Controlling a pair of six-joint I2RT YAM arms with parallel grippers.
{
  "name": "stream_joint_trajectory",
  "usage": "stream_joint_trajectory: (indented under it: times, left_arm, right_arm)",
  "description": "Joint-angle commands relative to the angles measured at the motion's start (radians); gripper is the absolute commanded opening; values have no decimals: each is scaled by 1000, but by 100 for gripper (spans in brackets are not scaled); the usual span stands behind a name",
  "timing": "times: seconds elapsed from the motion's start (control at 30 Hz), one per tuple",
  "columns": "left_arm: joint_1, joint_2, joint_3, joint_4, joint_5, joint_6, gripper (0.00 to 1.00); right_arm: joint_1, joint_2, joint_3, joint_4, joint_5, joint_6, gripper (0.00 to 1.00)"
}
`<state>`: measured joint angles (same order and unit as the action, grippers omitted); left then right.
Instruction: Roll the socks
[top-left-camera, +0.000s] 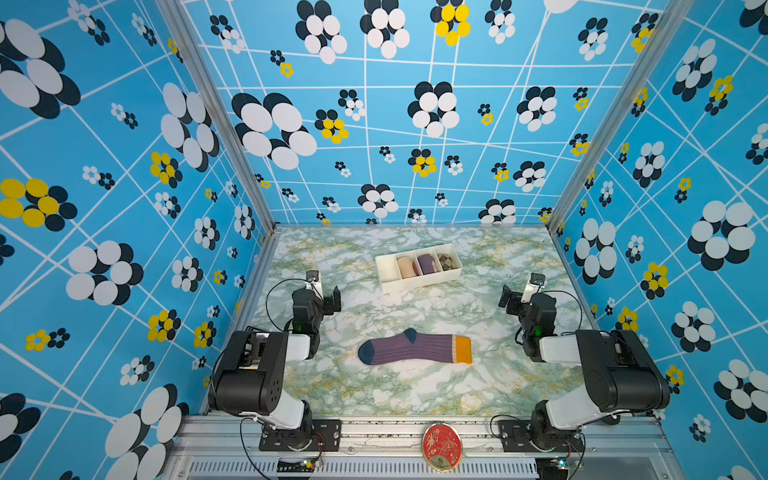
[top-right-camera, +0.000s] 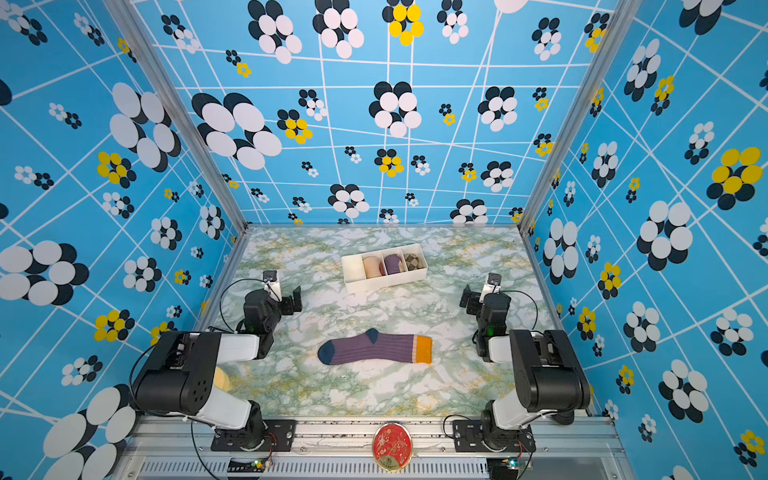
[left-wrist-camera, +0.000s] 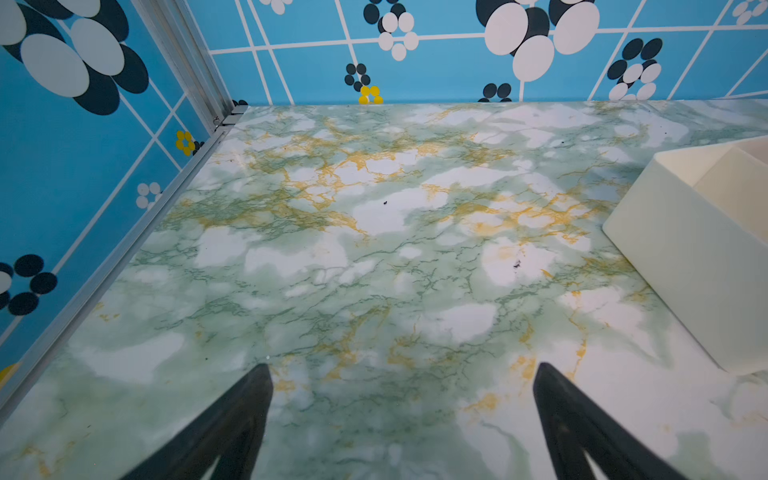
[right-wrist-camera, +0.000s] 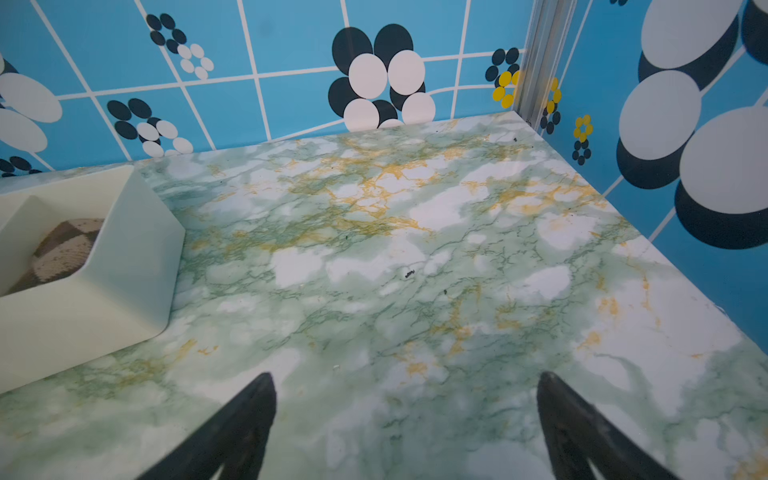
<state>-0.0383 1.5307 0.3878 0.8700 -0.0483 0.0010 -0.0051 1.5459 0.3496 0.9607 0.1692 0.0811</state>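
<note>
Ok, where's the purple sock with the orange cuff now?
In both top views the purple sock lies flat at the middle of the table, toe left and cuff right, in front of the white divider tray.

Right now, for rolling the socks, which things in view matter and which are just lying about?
Job: purple sock, flat on the table; left claw and right claw, both open, empty.
Lying about: white tray; its peach roll, purple roll and checked roll; red disc in front.
</note>
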Motion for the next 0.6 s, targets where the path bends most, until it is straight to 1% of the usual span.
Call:
stream_joint_trajectory:
  times: [0.0,0.27,0.37,0.5,0.57]
  left_arm:
    - [7,13,2,29,12,-1,99]
    - [7,12,2,28,14,-1,99]
    - [15,13,4,24,43,-2,99]
    - [22,13,4,21,65,-1,99]
    - [23,13,5,21,67,-1,99]
  right_arm:
    - [-4,8,13,5,-10,-15,100]
    - [-4,8,12,9,-13,-13,99]
    - [-3,-3,11,-2,3,-7,98]
    - [-4,-101,5,-81,28,-2,97]
    - [-3,-193,14,-199,44,25,97]
